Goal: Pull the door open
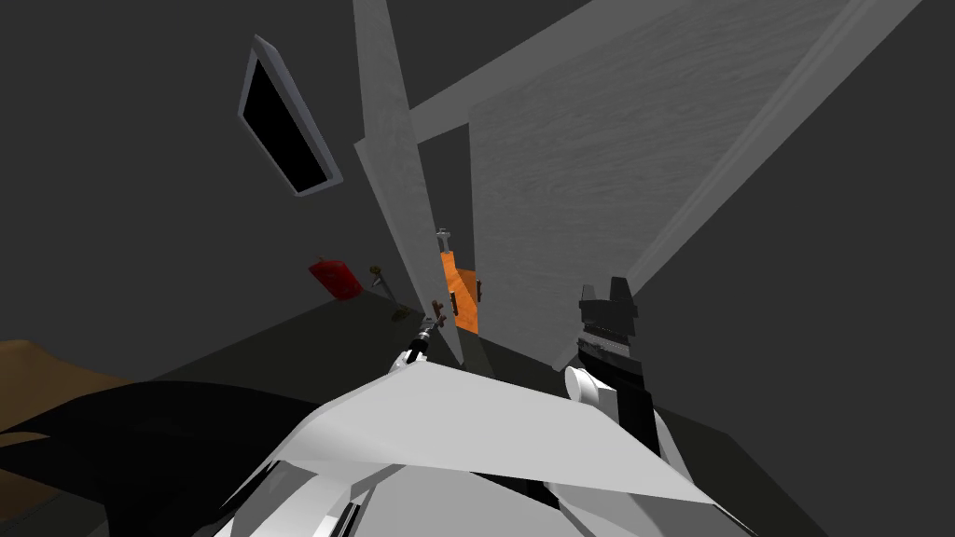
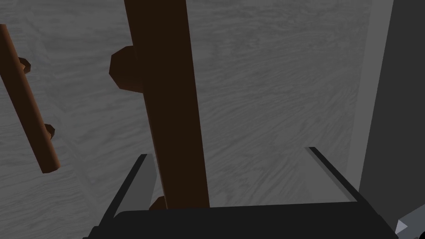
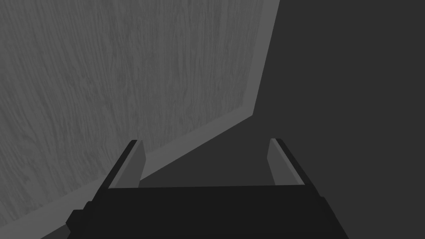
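1. Two brown bar handles on a grey wood-grain door [image 2: 269, 103]: the near handle [image 2: 166, 103] right in front of the left wrist camera, the far handle [image 2: 29, 108] off to one side.
2. Left gripper [image 2: 227, 152] set around the near handle, fingers spread wide. Bar between them, just beside one finger [image 2: 145, 178] and well apart from the other, not squeezed.
3. From the head camera: door ajar, seen almost edge-on, with the left gripper small at its lower edge by the handle. In the gap behind, an orange object [image 1: 462, 294].
4. Right gripper [image 3: 204, 140] off to the right, near a wide grey wood-grain panel [image 3: 103, 83] and its pale frame [image 3: 249, 74]. Fingers wide apart, nothing between them.
5. On the dark left wall [image 1: 140, 186], a framed opening [image 1: 250, 79] with a black area inside. Lower down, a red object [image 1: 334, 278].
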{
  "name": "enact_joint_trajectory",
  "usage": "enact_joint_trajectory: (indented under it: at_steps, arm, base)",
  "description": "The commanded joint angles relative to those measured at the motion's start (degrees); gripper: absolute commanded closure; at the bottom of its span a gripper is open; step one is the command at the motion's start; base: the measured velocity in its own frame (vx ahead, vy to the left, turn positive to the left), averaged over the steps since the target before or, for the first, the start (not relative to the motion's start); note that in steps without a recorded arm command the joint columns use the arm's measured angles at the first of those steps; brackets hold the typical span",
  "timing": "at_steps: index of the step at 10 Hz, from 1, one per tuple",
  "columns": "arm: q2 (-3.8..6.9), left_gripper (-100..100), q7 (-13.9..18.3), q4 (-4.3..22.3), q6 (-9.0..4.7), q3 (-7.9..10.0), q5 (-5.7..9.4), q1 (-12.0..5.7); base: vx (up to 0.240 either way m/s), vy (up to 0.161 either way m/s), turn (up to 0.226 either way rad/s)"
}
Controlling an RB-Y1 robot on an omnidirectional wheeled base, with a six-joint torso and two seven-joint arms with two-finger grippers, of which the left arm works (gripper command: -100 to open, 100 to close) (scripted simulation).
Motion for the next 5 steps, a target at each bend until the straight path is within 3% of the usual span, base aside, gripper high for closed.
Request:
enact_joint_trajectory:
  at_steps: [1,2,5]
  arm:
    - [1.94,100,-0.58,2.34,0.49,1.4,0.53,-0.26]
    - [2.21,100,-0.58,2.5,1.06,1.83,0.96,-0.24]
    - [2.21,100,-0.58,2.5,1.06,1.83,0.96,-0.24]
  base:
    - [-0.015,-0.005,-0.01]
    - [-0.03,0.016,0.019]
    - [-0.011,0.002,0.002]
